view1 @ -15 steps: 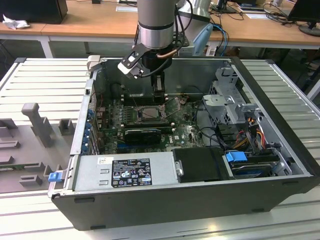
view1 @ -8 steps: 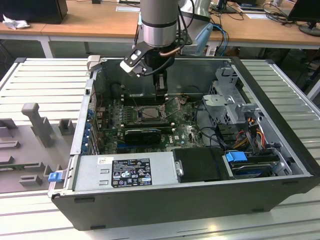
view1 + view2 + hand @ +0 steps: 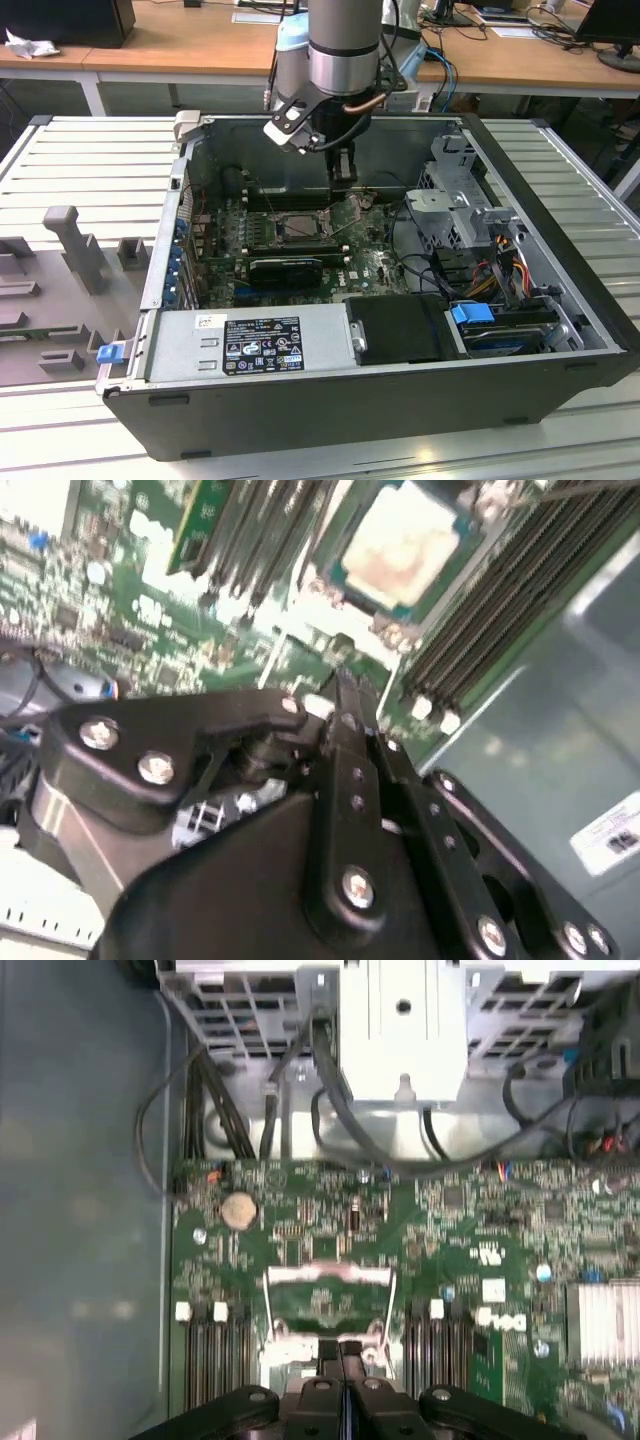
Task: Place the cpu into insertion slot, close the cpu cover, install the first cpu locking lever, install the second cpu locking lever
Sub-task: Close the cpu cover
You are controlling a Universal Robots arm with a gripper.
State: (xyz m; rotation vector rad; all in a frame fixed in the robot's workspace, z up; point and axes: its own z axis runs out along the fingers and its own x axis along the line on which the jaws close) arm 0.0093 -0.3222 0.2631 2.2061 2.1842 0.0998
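The cpu [image 3: 400, 542], a pale silvery square, lies in the insertion slot [image 3: 436, 588] on the green board. In the exterior view the insertion slot [image 3: 298, 227] sits mid-board inside the open computer case. The cpu cover [image 3: 347, 213] stands tilted up on the exterior view's right side of the slot. In the first wrist view it is a silvery frame [image 3: 328, 1276] just beyond the fingertips. My gripper [image 3: 343, 178] hangs right above the raised cover. Its black fingers [image 3: 330, 1360] are pressed together with nothing between them, and the gripper [image 3: 340, 685] is close over the board.
Long black memory slots [image 3: 520, 590] flank the socket. A black card [image 3: 285, 268] lies in front of it. The power supply [image 3: 250, 345] fills the case's near side. A metal drive cage [image 3: 465, 200] and cables [image 3: 500, 260] are on the exterior view's right.
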